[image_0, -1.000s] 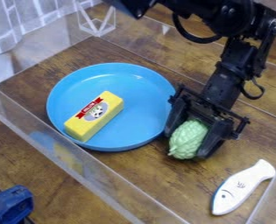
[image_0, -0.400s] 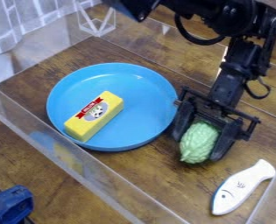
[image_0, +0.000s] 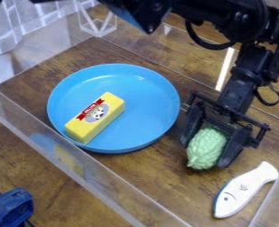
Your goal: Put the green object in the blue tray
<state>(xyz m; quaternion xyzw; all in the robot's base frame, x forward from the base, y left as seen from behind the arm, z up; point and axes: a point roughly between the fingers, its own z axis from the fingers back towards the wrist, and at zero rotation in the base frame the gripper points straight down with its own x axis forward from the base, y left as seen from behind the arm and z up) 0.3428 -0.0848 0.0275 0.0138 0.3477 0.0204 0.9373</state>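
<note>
The green object (image_0: 205, 147), a pale bumpy oval toy vegetable, lies on the wooden table just right of the blue tray (image_0: 68, 89). My gripper (image_0: 210, 151) comes down on it from above, its black fingers (image_0: 233, 144) pressed against either side, shut on it. The tray is a wide round blue plate at centre left, and the green object sits a little outside its right rim.
A yellow rectangular block with a red label (image_0: 94, 116) lies inside the tray. A white-and-blue fish toy (image_0: 244, 189) rests at the lower right. A clear plastic wall (image_0: 58, 151) runs along the near left side. A blue item (image_0: 5, 210) sits in the bottom left corner.
The gripper has slid to the right with the green object between its fingers, so the object now lies slightly farther from the tray's rim.
</note>
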